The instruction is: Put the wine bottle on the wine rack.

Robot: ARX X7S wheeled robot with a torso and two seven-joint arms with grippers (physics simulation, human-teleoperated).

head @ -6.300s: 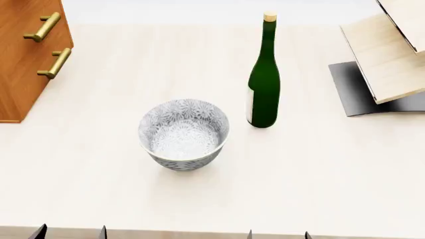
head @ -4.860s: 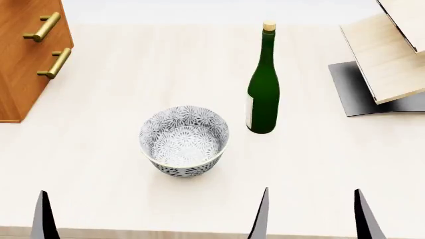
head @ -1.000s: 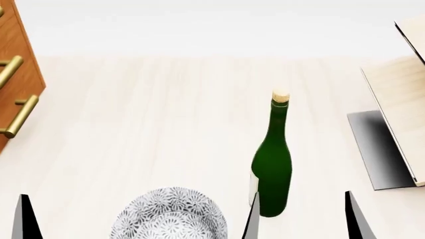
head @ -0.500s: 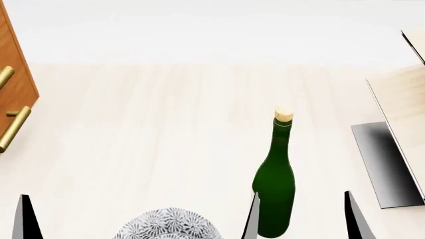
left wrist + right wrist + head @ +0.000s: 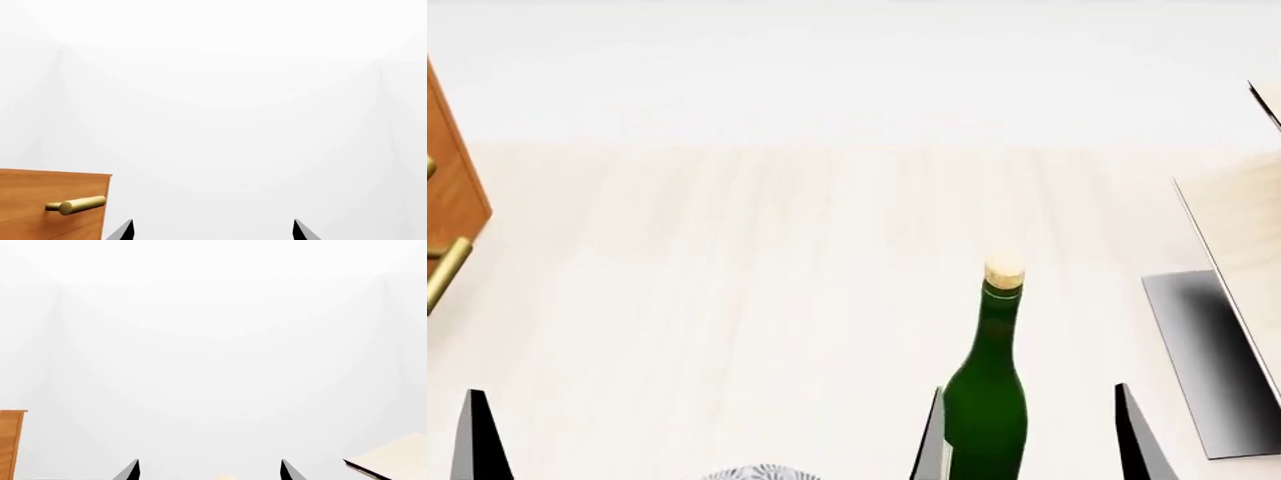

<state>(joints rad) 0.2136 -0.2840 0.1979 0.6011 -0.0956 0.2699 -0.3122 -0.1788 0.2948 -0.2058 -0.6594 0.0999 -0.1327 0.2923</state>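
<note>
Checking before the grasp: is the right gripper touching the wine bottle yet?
Cannot tell. In the head view, one right gripper finger overlaps the wine bottle edge; depth unclear.

The head view looks steeply down on the table (image 5: 694,260); both wrist views face level toward the wall, sharing the cabinet (image 5: 40,210).

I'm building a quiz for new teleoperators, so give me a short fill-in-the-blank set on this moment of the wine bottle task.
1. The wine bottle stands ___ on the table.
2. Its top is closed with a tan ___.
3. In the head view, the bottle shows between the two fingertips of the ___ gripper.
4. The handle on the brown cabinet is ___ in colour.

Missing words: upright; cork; right; brass
</note>
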